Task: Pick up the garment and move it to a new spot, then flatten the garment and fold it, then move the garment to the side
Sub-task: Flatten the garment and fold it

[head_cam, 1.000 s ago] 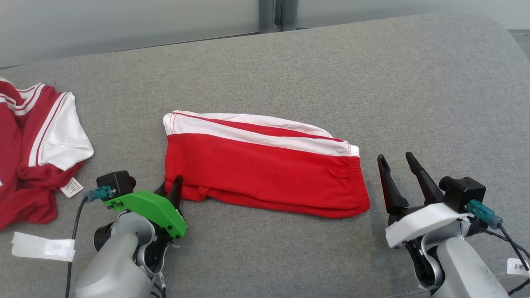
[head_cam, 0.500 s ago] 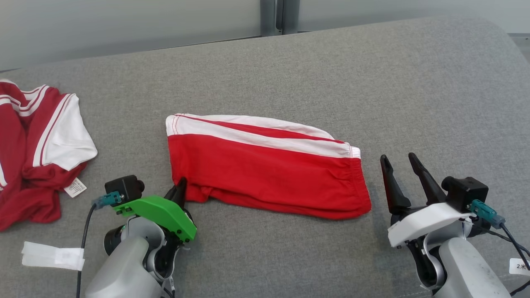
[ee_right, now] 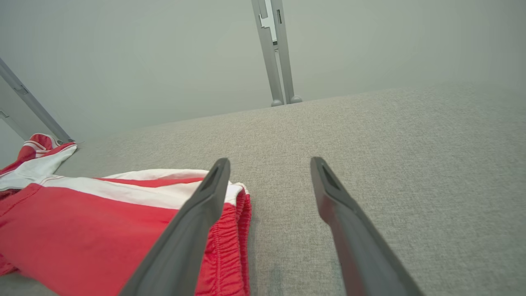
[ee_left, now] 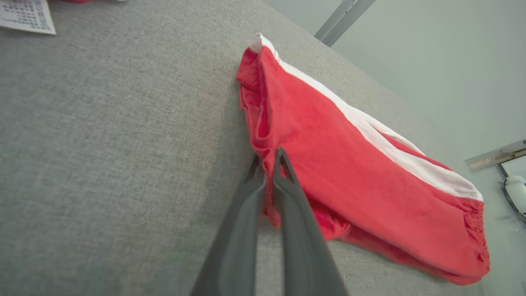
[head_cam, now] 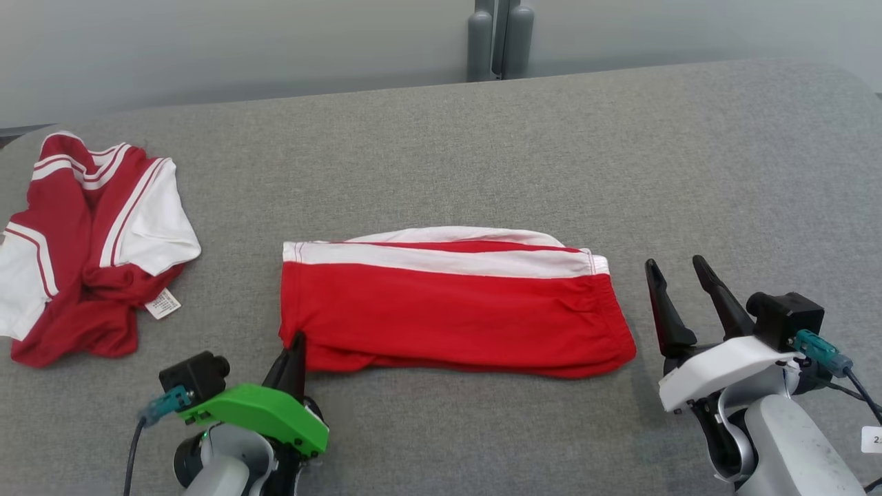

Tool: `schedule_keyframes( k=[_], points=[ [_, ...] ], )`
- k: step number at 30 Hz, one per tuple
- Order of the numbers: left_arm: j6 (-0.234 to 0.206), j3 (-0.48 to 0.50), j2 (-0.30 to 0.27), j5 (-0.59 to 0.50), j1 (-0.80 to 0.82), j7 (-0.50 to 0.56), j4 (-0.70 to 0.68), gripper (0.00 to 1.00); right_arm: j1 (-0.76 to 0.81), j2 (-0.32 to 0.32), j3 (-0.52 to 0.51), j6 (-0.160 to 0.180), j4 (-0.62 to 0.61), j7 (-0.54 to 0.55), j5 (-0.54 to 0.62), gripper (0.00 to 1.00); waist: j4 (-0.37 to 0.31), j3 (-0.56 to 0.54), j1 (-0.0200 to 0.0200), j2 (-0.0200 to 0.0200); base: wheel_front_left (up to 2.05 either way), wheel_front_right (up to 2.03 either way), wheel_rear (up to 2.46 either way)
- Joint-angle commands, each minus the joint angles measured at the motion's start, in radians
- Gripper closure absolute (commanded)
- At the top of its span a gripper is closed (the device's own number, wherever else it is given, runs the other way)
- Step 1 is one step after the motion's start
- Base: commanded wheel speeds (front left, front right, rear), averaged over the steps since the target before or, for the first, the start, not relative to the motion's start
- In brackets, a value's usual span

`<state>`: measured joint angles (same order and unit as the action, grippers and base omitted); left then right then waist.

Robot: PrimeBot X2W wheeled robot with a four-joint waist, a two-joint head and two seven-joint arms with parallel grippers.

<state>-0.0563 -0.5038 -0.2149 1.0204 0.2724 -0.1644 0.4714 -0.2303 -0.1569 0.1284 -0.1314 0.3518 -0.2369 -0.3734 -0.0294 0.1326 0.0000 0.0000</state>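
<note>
Your left gripper (ee_left: 269, 158) has just closed. A second ago its fingers stood spread around the near-left corner of the red shorts (head_cam: 448, 310); now the tips are pressed together on a fold of red cloth there. The head camera has also tilted, so the shift of the whole scene is not the cloth moving. The shorts' left end, though, has been pulled toward the near edge. Since they already look folded, I'd judge this as a brief grip for adjusting them, made at one end only. From the wrist view I can't tell whether every layer is caught or just the top fold.

Your right gripper (head_cam: 674, 265) has its fingers wide, holding nothing, just off the shorts' right end.

The shorts sit around the middle of the worktop (head_cam: 482, 138), closer to its near edge. Their long axis runs left to right, parallel to that edge. The gathered waistband points toward the right edge and the leg hems toward the left, with the white stripe along the far side.
</note>
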Motion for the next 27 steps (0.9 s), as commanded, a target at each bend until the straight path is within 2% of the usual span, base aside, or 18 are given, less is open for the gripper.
schedule_keyframes(
  k=[1, 8, 17, 18, 19, 20, 23, 27],
  points=[
    [-0.025, 0.010, -0.015, 0.014, -0.041, -0.004, -0.041, 1.00, 0.013, -0.008, 0.004, 0.001, -0.003, 0.009, 0.001, 0.00, 0.007, -0.005, 0.0000, 0.0000, 0.00, 0.00, 0.00],
    [-0.092, 0.015, -0.030, 0.025, -0.150, 0.007, -0.153, 1.00, 0.011, -0.022, 0.019, 0.001, 0.003, 0.040, -0.011, 0.00, 0.015, -0.011, 0.0000, 0.0000, 0.00, 0.00, 0.00],
    [-0.096, 0.026, -0.020, 0.029, -0.174, -0.021, -0.125, 1.00, 0.005, -0.027, 0.026, 0.001, 0.017, 0.053, -0.014, 0.00, 0.009, -0.024, 0.0000, 0.0000, 0.00, 0.00, 0.00],
    [-0.097, 0.026, -0.020, 0.021, -0.173, -0.029, -0.121, 0.94, 0.004, -0.027, 0.028, 0.001, 0.019, 0.054, -0.014, 0.00, 0.008, -0.028, 0.0000, 0.0000, 0.00, 0.00, 0.00],
    [-0.096, 0.025, -0.019, 0.015, -0.173, -0.036, -0.117, 0.51, 0.005, -0.028, 0.028, 0.001, 0.021, 0.055, -0.014, 0.00, 0.008, -0.032, 0.0000, 0.0000, 0.00, 0.00, 0.00],
    [-0.094, 0.023, -0.019, 0.005, -0.172, -0.045, -0.114, 0.00, 0.005, -0.029, 0.028, 0.001, 0.023, 0.055, -0.014, 0.00, 0.009, -0.036, 0.0000, 0.0000, 0.00, 0.00, 0.00],
    [-0.087, 0.016, -0.032, -0.025, -0.168, -0.064, -0.116, 0.00, 0.013, -0.031, 0.026, 0.001, 0.026, 0.059, -0.014, 0.00, 0.013, -0.051, 0.0000, 0.0000, 0.00, 0.00, 0.00],
    [-0.101, 0.015, -0.062, -0.098, -0.160, -0.086, -0.144, 0.00, 0.022, -0.037, 0.023, 0.001, 0.025, 0.070, -0.008, 0.00, 0.022, -0.074, 0.0000, 0.0000, 0.00, 0.00, 0.00]
  ],
)
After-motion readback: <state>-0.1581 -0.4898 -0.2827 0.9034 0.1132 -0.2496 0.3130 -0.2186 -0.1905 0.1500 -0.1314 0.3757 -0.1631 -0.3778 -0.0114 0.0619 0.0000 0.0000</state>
